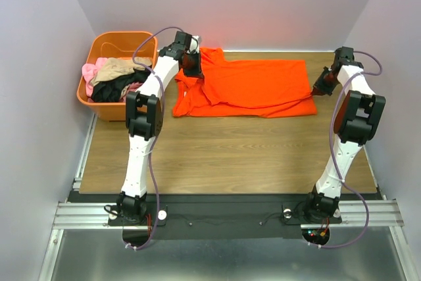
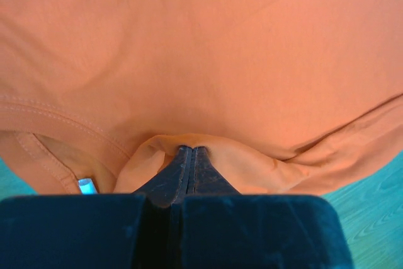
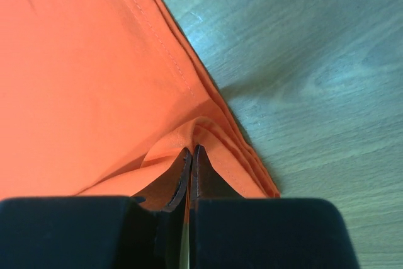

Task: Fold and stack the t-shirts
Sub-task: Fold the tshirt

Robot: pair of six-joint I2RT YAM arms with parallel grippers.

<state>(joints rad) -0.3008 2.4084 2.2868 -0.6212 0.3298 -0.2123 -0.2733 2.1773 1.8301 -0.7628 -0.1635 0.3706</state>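
Observation:
A bright orange-red t-shirt [image 1: 253,87] lies spread across the far half of the wooden table, folded lengthwise. My left gripper [image 1: 192,64] is at the shirt's left end near the collar and sleeve, shut on a pinch of the cloth [image 2: 189,143]. At the shirt's right end my right gripper [image 1: 322,85] is shut on the hem edge [image 3: 201,130]. Pink, tan and black t-shirts [image 1: 113,78] are heaped in the orange tub [image 1: 125,39] at the far left.
The tub stands against the left wall at the table's back corner. Bare wood [image 1: 230,153] stretches between the shirt and the arm bases. Walls close in on the left, back and right.

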